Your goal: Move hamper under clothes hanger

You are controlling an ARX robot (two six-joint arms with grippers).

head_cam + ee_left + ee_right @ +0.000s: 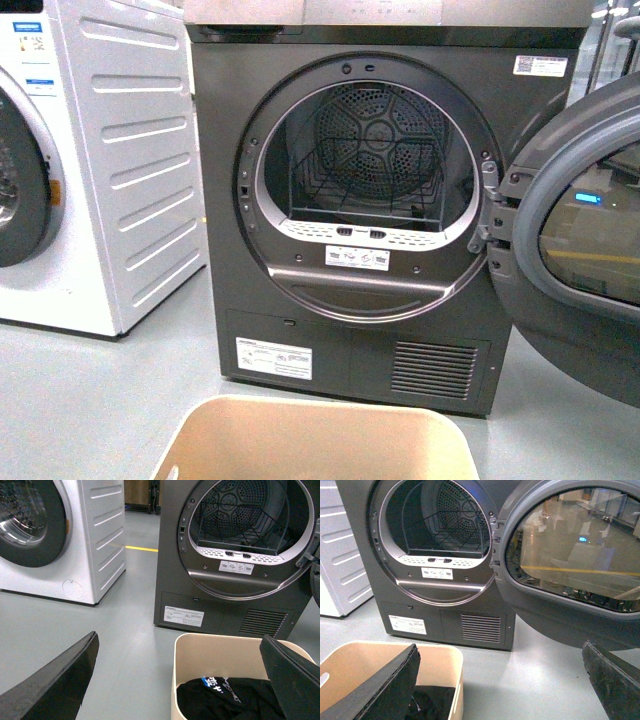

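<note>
The hamper (300,428) is sitting on the floor (80,400) before the open dryer (380,200) (dark clothing (225,697) inside). The left gripper (179,642) and right gripper (500,647) are hovering at its rim, jaws spread, empty. Prob. pre-grasp; next: clamping the rim. No clothes hanger is showing.

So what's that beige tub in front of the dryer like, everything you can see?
The hamper is a beige, plastic-looking rectangular tub with rounded corners and a smooth rim, open on top. A handle slot is cut near the rim. It stands upright on the grey floor, just before the open dark dryer. A black garment with white and blue print lies inside.
</note>
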